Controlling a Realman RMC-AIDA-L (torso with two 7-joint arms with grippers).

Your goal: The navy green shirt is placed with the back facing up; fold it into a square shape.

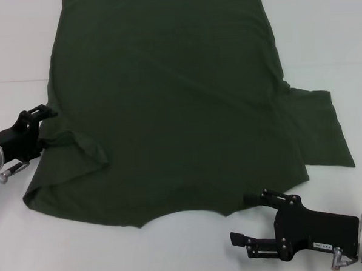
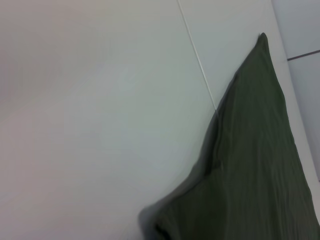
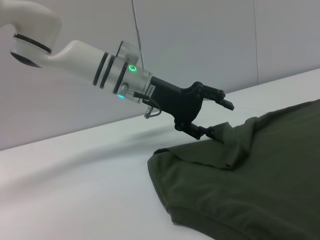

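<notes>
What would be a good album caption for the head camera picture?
Dark green shirt spread on a white table; left pincer at one sleeve, right pincer open near the collar.

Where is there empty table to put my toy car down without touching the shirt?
Bare table runs along the near edge, between the shirt hem and the right gripper. More lies beyond the right sleeve. It is crowded at the left sleeve, where the left gripper sits.

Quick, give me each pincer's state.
Left pincer: open, straddling the navy green shirt's left sleeve, nothing clamped.
Right pincer: open, empty, beside the collar edge.
</notes>
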